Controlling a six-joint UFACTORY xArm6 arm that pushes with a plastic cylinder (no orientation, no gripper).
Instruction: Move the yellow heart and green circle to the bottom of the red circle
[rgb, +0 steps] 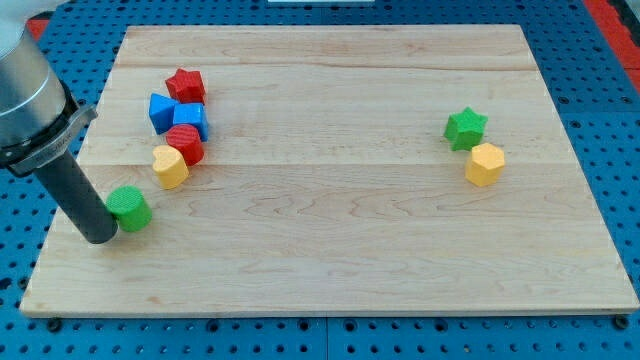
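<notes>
One dark rod's tip (100, 236) (no claw, nothing grasped) touching the small green circular block (129, 208) from the view's left; small red circular block (185, 144) and small yellow heart-shaped block (170, 166) sitting up-right of it.

You are looking at a robotics lab bench — not a home or a shop. The pale wooden board (330, 180) lies on a blue perforated base plate (600, 70) with regular rows of mounting holes, the kind of fixture surface used for test rigs. A dark rod on a grey cylindrical arm end (25, 90) reaches in from the view's left, its tip (100, 235) on the board. The small plastic blocks in plain colours — such as the green star (466, 128) — look like experiment props, set out on an otherwise bare work surface.
</notes>
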